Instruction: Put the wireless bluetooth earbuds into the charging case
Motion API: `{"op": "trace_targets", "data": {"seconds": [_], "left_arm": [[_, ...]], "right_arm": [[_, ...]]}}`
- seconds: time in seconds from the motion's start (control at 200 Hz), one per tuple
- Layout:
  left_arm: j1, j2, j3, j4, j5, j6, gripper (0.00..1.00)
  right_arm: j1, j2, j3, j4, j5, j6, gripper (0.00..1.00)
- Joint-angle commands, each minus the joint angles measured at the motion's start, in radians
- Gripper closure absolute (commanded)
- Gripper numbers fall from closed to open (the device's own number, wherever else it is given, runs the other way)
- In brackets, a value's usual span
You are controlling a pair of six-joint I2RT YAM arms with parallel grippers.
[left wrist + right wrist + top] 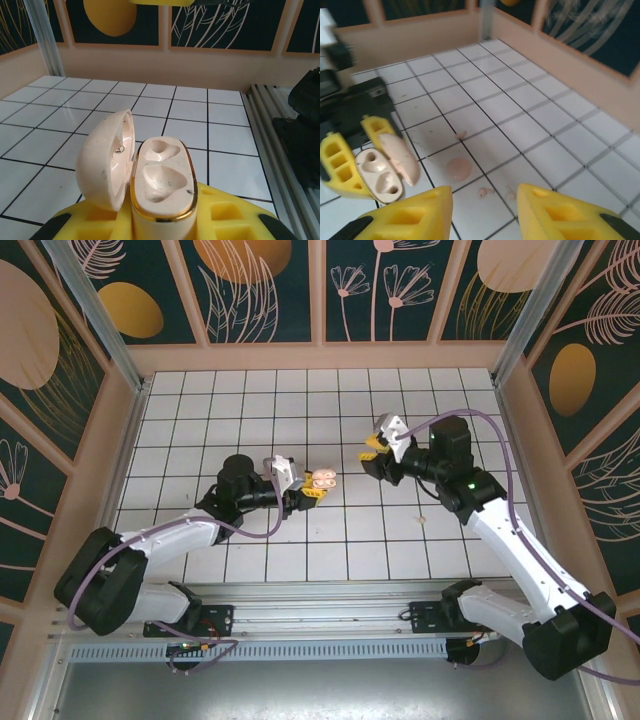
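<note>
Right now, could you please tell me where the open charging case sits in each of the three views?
Top external: charging case just left of the picture's centre.
Left wrist: bottom centre, lid swung open to the left.
Right wrist: lower left, wells facing the camera.
Shared landmark: the left gripper's yellow fingers clamping it.

Left gripper (pixel 308 490) reaches rightward, clamped on the charging case (pixel 323 480); right gripper (pixel 373 453) points leftward, jaws apart.
</note>
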State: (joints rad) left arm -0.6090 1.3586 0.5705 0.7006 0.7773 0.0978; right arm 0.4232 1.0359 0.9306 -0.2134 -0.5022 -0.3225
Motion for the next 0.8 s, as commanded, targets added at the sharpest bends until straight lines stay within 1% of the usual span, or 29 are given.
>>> {"op": "trace_targets", "data": {"seconds": [0.0,0.045,0.18,0.29,0.405,0.541,0.661,0.791], "left_arm": [[-0.003,0.025,-0.002,0.148,0.011,-0.071,0.76],[-0.002,0.029,-0.001,0.143,0.007,-0.066,0.77],[-0.003,0.027,0.006,0.113,-0.012,-0.052,0.77],[-0.003,0.024,0.007,0.102,-0.015,-0.047,0.77],[-0.002,0.024,0.008,0.096,-0.014,-0.046,0.77],[-0.003,0.030,0.009,0.094,-0.012,-0.045,0.77],[-0.002,0.041,0.016,0.099,-0.003,-0.050,0.77],[-0.002,0.043,0.021,0.099,0.001,-0.053,0.77]], "right_arm": [[-0.035,0.007,-0.027,-0.098,0.213,0.332,0.61],[-0.058,0.023,-0.023,-0.162,0.266,0.429,0.60],[-0.151,0.090,-0.017,-0.355,0.330,0.669,0.59],[-0.200,0.128,-0.047,-0.467,0.326,0.789,0.59],[-0.202,0.136,-0.101,-0.529,0.308,0.872,0.58],[-0.193,0.106,-0.202,-0.519,0.288,0.948,0.56],[-0.191,0.122,-0.269,-0.482,0.270,0.965,0.56],[-0.191,0.168,-0.296,-0.450,0.271,0.958,0.56]]}}
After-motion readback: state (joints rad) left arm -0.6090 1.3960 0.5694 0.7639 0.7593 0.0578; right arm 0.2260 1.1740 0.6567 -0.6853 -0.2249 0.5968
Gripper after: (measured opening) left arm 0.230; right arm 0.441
